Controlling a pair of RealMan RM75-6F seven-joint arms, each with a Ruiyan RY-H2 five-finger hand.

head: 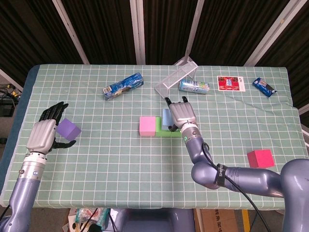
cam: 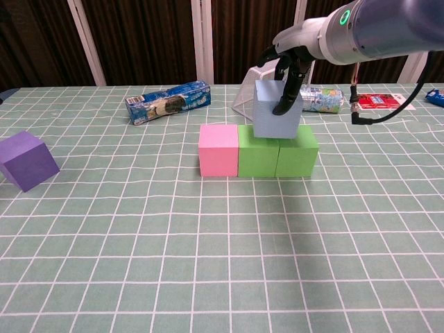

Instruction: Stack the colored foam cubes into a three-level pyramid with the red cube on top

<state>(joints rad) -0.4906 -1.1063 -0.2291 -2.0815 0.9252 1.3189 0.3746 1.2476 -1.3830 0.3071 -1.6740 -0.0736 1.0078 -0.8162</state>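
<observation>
A pink cube (cam: 218, 150) and two green cubes (cam: 258, 150) (cam: 297, 150) stand in a row mid-table. My right hand (cam: 291, 64) grips a light blue cube (cam: 276, 118) from above, and the cube is just above the tops of both green cubes. In the head view the right hand (head: 179, 116) covers most of that light blue cube (head: 166, 119). A purple cube (head: 67, 129) lies at the far left. My left hand (head: 45, 133) is just left of it with fingers spread, holding nothing. The red cube (head: 260, 158) sits alone near the front right.
A blue snack packet (head: 123, 85) lies at the back left of the row. A tipped wire rack (head: 176, 77), a small can (head: 194, 86), a red card (head: 230, 83) and a blue packet (head: 264, 86) line the back right. The green checked cloth (head: 120, 169) covers the table.
</observation>
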